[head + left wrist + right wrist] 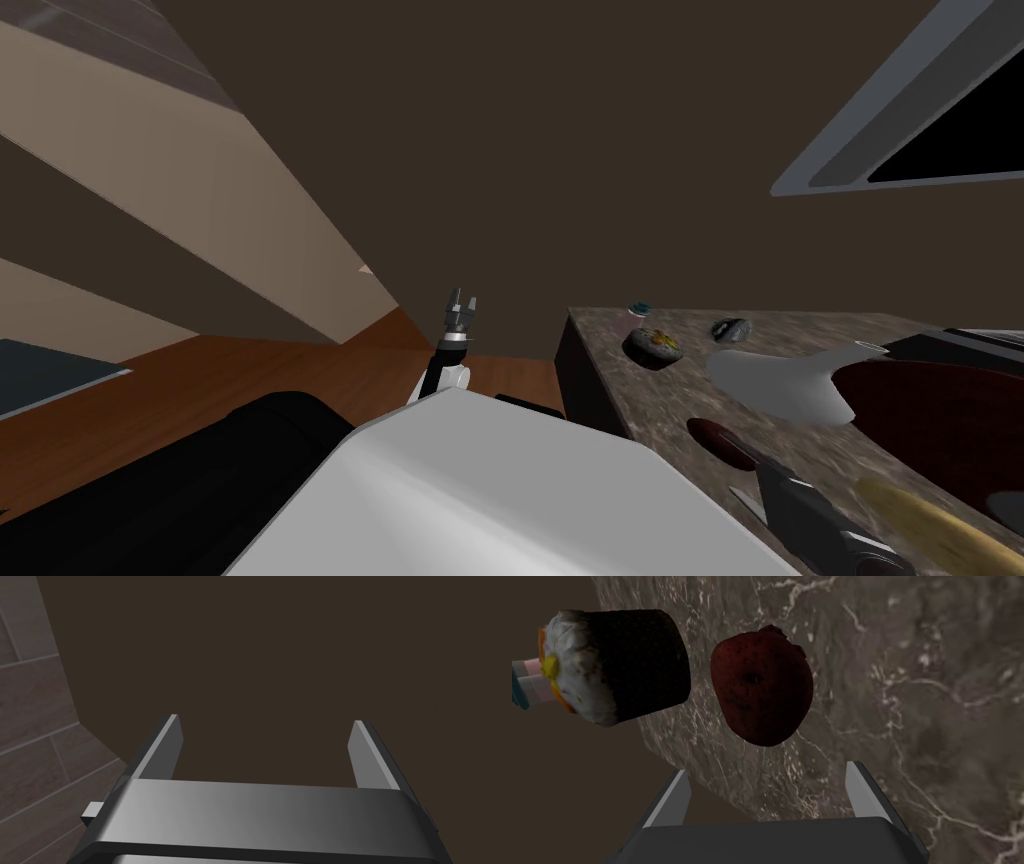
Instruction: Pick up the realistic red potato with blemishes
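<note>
Hovering over the marbled table (937, 676) near its edge, the right gripper (767, 768) has its jaws spread wide, holding nothing. Just beyond their tips, roughly centred between them and untouched, lies the dark red potato (762, 688). Beside it, at the table's edge, sits a dark, white-topped sushi roll. The left gripper (265, 718), off the table, is likewise spread.

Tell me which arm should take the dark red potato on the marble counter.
Right. The right gripper is open, with the potato just ahead of it on the counter. The left gripper, also open, is off the counter's end.
</note>
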Tool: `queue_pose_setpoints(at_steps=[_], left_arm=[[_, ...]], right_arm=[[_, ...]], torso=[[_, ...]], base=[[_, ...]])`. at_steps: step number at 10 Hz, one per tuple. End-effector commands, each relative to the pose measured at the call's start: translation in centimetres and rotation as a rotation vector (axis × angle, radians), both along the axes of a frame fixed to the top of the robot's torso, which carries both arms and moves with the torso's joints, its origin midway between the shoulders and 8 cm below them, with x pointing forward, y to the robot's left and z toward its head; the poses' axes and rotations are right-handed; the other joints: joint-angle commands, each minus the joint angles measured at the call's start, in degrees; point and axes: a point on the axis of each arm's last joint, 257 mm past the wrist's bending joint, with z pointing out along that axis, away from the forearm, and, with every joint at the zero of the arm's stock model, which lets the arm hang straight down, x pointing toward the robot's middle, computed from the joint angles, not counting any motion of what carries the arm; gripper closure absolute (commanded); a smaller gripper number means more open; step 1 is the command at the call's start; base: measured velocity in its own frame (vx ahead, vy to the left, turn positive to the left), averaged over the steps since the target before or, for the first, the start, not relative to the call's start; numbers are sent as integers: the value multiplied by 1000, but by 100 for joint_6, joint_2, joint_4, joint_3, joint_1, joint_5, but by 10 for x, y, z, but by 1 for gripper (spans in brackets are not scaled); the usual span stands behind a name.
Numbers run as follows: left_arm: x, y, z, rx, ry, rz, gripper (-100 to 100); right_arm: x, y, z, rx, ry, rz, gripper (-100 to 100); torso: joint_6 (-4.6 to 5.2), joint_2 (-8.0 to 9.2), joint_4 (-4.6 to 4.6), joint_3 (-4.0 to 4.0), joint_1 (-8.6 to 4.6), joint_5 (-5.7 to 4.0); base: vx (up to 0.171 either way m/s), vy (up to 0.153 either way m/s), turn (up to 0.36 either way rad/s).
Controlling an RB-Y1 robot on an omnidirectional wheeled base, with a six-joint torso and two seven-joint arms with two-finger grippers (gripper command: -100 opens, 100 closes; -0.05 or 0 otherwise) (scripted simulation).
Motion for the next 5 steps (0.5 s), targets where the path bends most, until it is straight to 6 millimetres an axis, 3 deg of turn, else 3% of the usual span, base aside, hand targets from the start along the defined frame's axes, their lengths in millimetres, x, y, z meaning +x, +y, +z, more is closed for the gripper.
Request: queue_pose_setpoints(at_steps=[1,3,4,5], left_arm=[[0,0,0,0,0,0,0],[0,0,0,0,0,0,0],[0,0,0,0,0,0,0],[0,0,0,0,0,0,0]], right_arm=[[-7,-4,-2,-34,22,17,-100],[-22,-12,-9,-91,70,54,-100],[-17,-10,-6,-71,54,41,-100],[-18,-10,-6,-75,56,43,0]], torso=[[0,0,0,0,0,0],[-2,1,1,1,3,1],[-1,-4,-1,-2,-4,0],[1,3,1,2,2,0]], base=[[22,-15,82],[44,-32,120],[26,-25,24],[0,0,0]])
